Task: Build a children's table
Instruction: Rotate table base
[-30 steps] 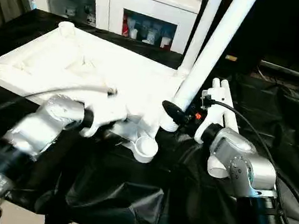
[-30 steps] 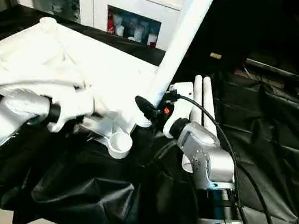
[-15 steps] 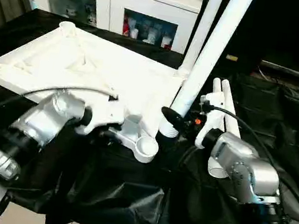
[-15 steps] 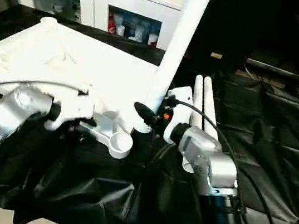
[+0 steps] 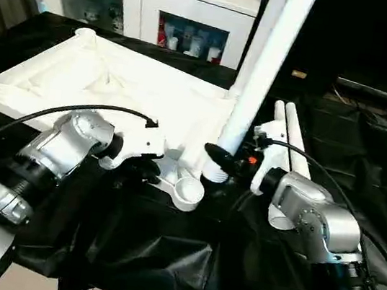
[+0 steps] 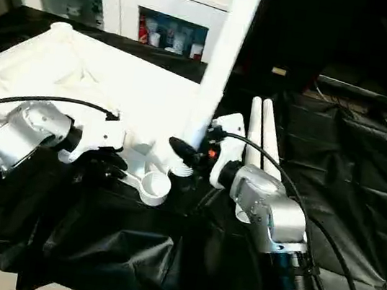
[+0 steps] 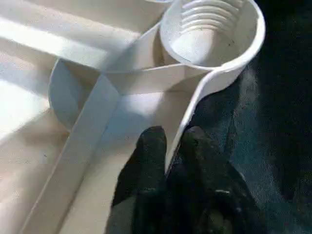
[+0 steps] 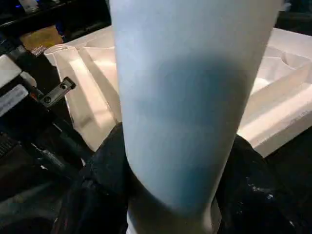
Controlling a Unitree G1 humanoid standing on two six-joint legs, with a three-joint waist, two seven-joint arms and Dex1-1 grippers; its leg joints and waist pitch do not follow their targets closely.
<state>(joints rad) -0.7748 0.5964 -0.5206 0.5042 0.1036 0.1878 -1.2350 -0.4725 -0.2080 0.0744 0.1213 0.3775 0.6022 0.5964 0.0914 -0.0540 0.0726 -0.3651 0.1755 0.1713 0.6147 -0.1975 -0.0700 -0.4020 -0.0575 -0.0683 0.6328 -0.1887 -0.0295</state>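
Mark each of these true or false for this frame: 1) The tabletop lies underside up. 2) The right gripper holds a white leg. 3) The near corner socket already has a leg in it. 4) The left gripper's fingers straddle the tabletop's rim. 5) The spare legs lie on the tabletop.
1) True: the tabletop shows its ribbed underside.
2) True: the right gripper has its fingers on either side of the leg.
3) False: the near corner socket is empty, its inner ridges visible.
4) True: the left gripper has one finger on each side of the rim by that socket.
5) False: the two spare legs lie on the black cloth, beside the tabletop.
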